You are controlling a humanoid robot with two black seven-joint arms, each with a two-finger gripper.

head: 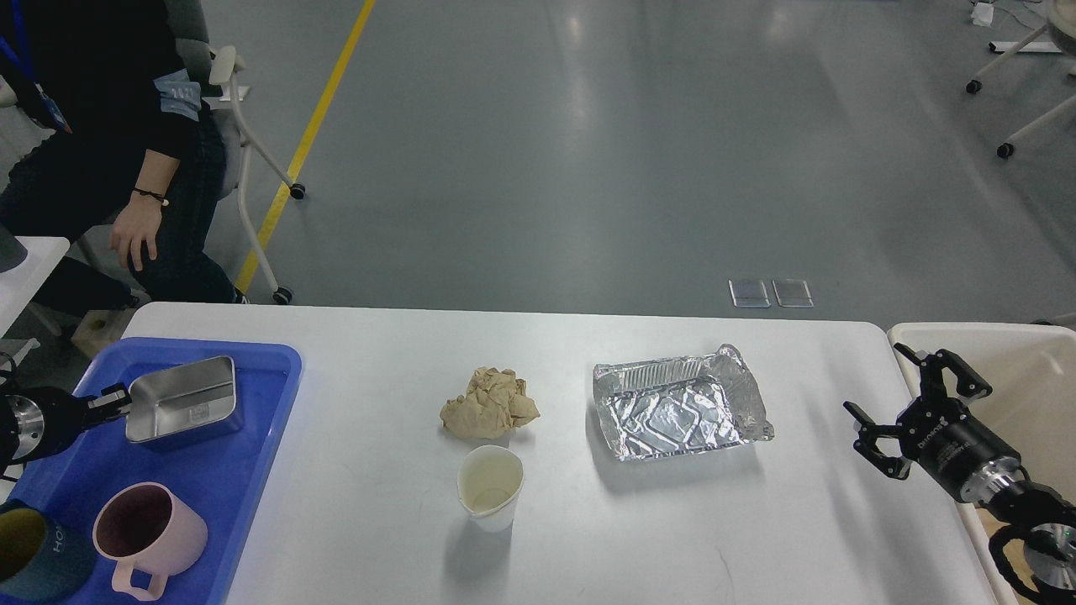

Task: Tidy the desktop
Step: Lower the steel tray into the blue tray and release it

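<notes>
The large smooth white rectangular desktop (588,521) with rounded corners spreads between the two grippers, reaching from under the left one across to just beneath the right one. The blue plastic tray (210,496) lies on the desktop's left end, directly below the left gripper (116,402) and stretching out to that gripper's right. Past the right gripper (895,412), off the desktop's right edge, stands the cream plastic bin (1034,370).

The crinkled silver foil baking tray (677,412) sits open side up on the desktop, well to the left of the right gripper. The shiny rectangular steel box (185,402) rests flat in the blue tray, immediately right of the left gripper, whose fingers are clamped on the rim at the box's left end. The right gripper hangs over the desktop's right edge with its black fingers spread wide and nothing between them.

The crumpled brown paper ball (489,403) lies near the middle, far from both grippers, with the white paper cup (490,487) standing upright just in front of it. In the tray's near corner, below the left gripper, stand a pink plastic mug (147,533) with a handle and, beside it at the edge of view, a dark teal cup (34,563).
</notes>
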